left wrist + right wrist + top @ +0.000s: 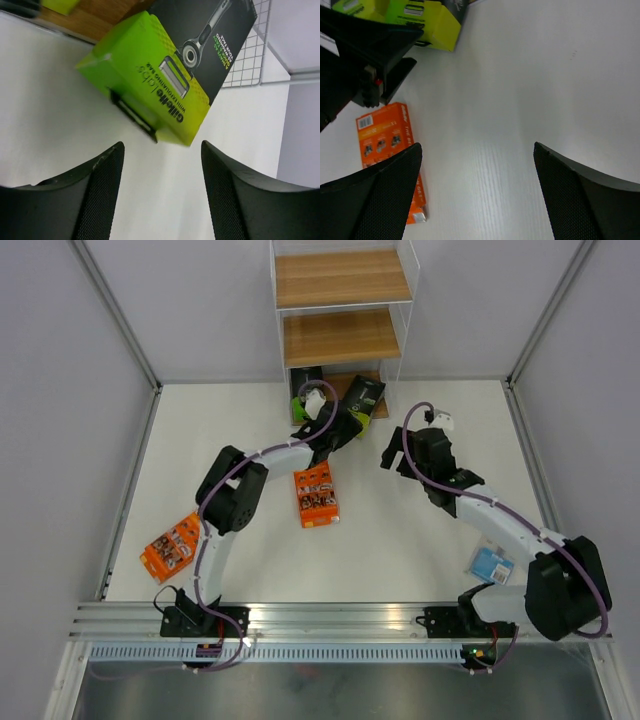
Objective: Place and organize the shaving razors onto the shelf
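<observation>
The shelf (pixel 340 337) stands at the back centre. One green-and-black razor pack (pixel 303 390) sits at the left of its bottom board. A second green-and-black pack (pixel 363 398) lies tilted at that board's front edge; in the left wrist view it (pixel 160 75) lies partly on the wood (pixel 95 20). My left gripper (pixel 346 424) is open and empty, just short of this pack (pixel 162 146). My right gripper (pixel 392 457) is open and empty over bare table (pixel 477 146). One orange pack (pixel 316 494) (pixel 387 145) lies mid-table, another (pixel 172 546) at the left. The light blue pack (pixel 491 563) lies by the right arm.
White walls with metal rails enclose the table on three sides. The shelf's white wire side panel (pixel 245 65) is just right of the tilted pack. The left arm's gripper (pixel 370 55) shows at the upper left of the right wrist view.
</observation>
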`<state>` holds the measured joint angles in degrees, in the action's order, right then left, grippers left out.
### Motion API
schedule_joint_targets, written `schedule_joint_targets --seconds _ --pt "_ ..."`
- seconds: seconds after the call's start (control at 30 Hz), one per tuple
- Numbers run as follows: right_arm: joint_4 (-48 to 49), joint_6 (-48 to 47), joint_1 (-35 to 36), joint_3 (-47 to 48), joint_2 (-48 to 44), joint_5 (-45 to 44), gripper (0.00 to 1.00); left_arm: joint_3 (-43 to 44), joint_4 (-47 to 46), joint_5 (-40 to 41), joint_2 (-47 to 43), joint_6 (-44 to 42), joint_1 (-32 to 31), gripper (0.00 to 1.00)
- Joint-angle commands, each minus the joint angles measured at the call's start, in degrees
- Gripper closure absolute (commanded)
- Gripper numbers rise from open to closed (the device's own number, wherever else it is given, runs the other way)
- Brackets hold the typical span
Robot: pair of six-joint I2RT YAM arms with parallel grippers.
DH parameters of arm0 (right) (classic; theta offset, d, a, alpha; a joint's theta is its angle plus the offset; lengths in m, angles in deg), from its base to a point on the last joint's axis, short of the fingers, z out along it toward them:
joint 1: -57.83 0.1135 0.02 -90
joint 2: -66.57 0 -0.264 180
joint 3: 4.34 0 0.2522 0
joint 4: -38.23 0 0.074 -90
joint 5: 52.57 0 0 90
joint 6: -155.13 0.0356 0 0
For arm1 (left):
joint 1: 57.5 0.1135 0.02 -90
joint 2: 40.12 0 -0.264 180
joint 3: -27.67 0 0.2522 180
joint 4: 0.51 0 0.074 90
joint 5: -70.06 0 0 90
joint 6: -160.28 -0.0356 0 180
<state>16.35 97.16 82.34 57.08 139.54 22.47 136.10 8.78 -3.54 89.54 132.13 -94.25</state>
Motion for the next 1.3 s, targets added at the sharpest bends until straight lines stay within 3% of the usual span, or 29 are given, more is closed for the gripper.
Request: schedule_joint_targets --seconds 0.0,0.13,0.33,0.8,1.1,1.17,1.27 --pt "11.9 5.8 -0.1 3.3 5.1 4.2 0.02 -8.3 -10.5 -4.6 -11.2 -5.1 3.3 0.31" --pt "19.0 12.9 0.1 5.9 13.2 6.3 0.04 -13.7 -8.4 -7.5 -17.5 -11.3 6.8 0.30" --pt "21.9 19.1 2.9 17.4 32.0 2.9 0.06 -19.1 -6.8 -11.6 -22.0 -18.2 11.8 0.30" --pt "30.2 38.2 3.8 24.8 45.8 -14.3 0.03 -26.4 -7.1 -13.4 -26.3 -22.8 16.3 0.34" --pt "25.1 31.3 3.5 37.4 53.7 -17.8 0.03 -27.1 -7.9 -15.4 -26.2 -23.5 18.6 0.35" --pt "23.1 28.1 3.2 39.6 55.0 -17.6 0.05 -27.2 -8.1 -15.9 -26.0 -23.7 18.7 0.35" --pt "20.5 22.8 2.6 42.2 56.7 -16.6 0.19 -27.4 -8.5 -16.1 -26.0 -23.7 19.0 0.35"
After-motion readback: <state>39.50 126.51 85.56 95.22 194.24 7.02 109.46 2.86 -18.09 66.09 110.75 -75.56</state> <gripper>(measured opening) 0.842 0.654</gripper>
